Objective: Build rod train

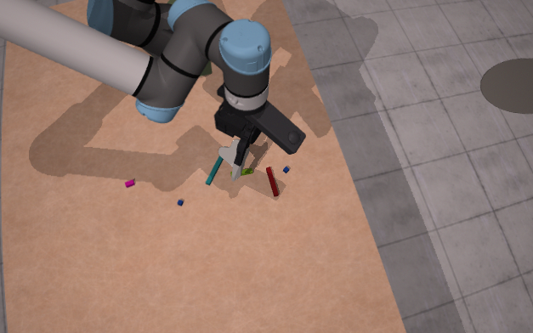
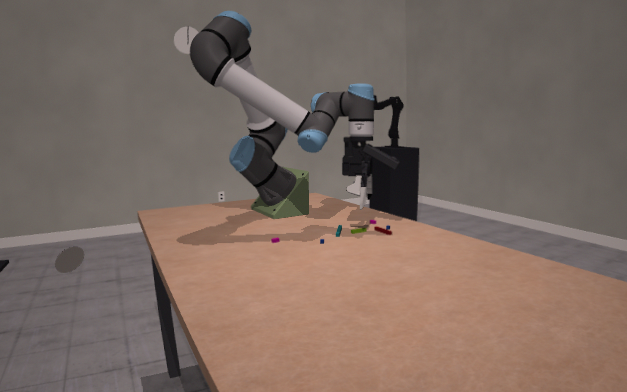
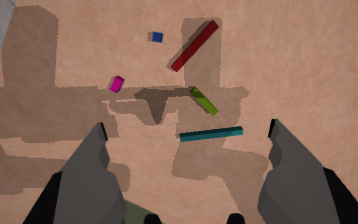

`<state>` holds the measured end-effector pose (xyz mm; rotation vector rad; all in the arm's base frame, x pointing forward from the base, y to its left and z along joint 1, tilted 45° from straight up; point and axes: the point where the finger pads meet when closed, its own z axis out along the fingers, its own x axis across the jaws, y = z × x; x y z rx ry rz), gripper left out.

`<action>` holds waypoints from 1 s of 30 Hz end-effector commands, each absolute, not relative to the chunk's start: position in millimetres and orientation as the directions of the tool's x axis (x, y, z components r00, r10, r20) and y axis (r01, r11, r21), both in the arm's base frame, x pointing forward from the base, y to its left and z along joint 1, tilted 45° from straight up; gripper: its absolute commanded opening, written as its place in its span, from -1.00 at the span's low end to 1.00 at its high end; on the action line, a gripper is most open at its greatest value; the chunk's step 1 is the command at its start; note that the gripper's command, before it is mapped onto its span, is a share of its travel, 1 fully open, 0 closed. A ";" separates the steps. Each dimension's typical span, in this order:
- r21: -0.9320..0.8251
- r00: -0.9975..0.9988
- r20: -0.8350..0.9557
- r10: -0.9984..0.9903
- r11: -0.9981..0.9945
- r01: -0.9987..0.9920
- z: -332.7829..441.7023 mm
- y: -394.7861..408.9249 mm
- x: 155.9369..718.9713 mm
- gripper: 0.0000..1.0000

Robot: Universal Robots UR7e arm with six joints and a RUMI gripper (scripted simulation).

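Observation:
My gripper [image 1: 229, 163] [image 2: 356, 199] [image 3: 186, 122] is open and empty, above the table. A lime rod [image 1: 247, 172] [image 2: 358, 231] [image 3: 205, 102] lies flat between the turquoise and red rods, partly behind a finger in the top view. One magenta rod [image 2: 373, 221] [image 3: 116, 84] lies apart, at the left in the wrist view; the top view does not show it. Another magenta rod [image 1: 130, 183] [image 2: 275, 240] lies far to the left in the top and exterior views. No rods touch end to end.
A turquoise rod [image 1: 214, 171] [image 2: 339, 231] [image 3: 211, 134] and a red rod [image 1: 272, 182] [image 2: 383, 230] [image 3: 195, 46] flank the lime one. A blue rod [image 1: 286, 169] [image 2: 388, 227] [image 3: 157, 37] lies near the red rod. Another blue rod [image 1: 180, 202] [image 2: 322, 241] lies left of the turquoise rod in the top view.

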<state>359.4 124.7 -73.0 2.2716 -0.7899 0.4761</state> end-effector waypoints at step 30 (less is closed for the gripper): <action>0.477 0.749 0.525 -0.404 -0.589 -0.652 -17.1 68.3 357.9 1.00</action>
